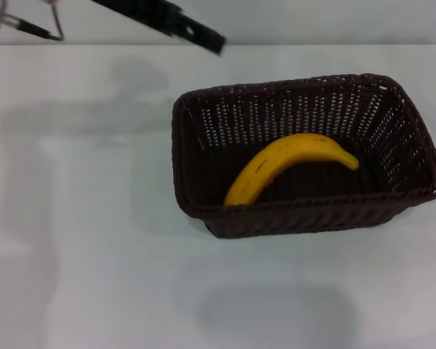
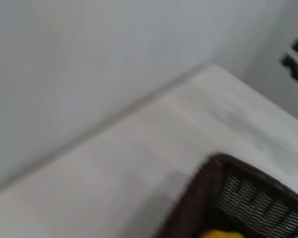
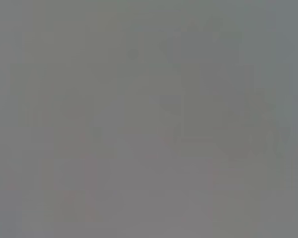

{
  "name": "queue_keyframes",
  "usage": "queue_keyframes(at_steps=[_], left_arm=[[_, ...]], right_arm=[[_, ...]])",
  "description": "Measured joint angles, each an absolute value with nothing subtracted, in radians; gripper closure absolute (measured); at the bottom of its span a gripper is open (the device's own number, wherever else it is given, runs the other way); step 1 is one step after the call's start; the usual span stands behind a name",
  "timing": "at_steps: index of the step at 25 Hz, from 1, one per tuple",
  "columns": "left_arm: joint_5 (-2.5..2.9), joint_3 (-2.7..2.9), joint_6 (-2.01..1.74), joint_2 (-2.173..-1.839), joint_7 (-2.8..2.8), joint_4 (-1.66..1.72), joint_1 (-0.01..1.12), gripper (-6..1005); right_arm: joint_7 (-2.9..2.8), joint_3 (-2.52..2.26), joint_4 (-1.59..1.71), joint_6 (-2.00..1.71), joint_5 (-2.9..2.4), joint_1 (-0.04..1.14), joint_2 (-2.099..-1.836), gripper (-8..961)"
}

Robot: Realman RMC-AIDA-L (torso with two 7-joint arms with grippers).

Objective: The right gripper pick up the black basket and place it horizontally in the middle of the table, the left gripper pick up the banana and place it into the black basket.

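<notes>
The black basket [image 1: 309, 156] lies lengthwise across the white table [image 1: 87, 240], right of the middle. The yellow banana [image 1: 287, 166] lies inside it on the bottom, its stem end pointing to the right. My left gripper [image 1: 216, 42] hangs as a black bar above the table's far edge, up and to the left of the basket, apart from it and holding nothing. The left wrist view shows a corner of the basket [image 2: 238, 198] and a bit of the banana [image 2: 218, 234]. My right gripper is out of view; the right wrist view shows only plain grey.
A slim black and silver part [image 1: 25, 26] shows at the far left corner of the head view. The table meets a pale wall [image 2: 89, 59] along its far edge. Bare tabletop lies to the left of the basket and in front of it.
</notes>
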State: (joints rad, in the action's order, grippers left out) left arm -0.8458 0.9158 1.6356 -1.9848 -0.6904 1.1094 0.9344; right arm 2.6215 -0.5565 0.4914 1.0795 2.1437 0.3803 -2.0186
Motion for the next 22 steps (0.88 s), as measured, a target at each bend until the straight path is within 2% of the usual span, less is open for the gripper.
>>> queue_keyframes(at_steps=[7,12,17,22], left_arm=[[-1.024,0.907,1.38,-2.059,-0.904,1.382,0.589,136],[-1.372,0.914,1.19,-2.08,-1.245,1.357,0.324,131],[-1.793,0.91,1.151,-2.08,-1.718,1.134,0.173,131],[-2.088,0.909,1.179,-2.08,-2.137,0.857,0.136,132]], right_arm=[[2.621,-0.557,0.447,1.158,2.145,0.377,-2.018,272],[2.608,-0.558,0.415,1.206,2.137,0.377,-2.017,272],[2.545,-0.558,0.386,1.218,2.136,0.377,-2.013,272],[2.538,-0.56,0.298,1.302,2.134,0.376,-2.012,272]])
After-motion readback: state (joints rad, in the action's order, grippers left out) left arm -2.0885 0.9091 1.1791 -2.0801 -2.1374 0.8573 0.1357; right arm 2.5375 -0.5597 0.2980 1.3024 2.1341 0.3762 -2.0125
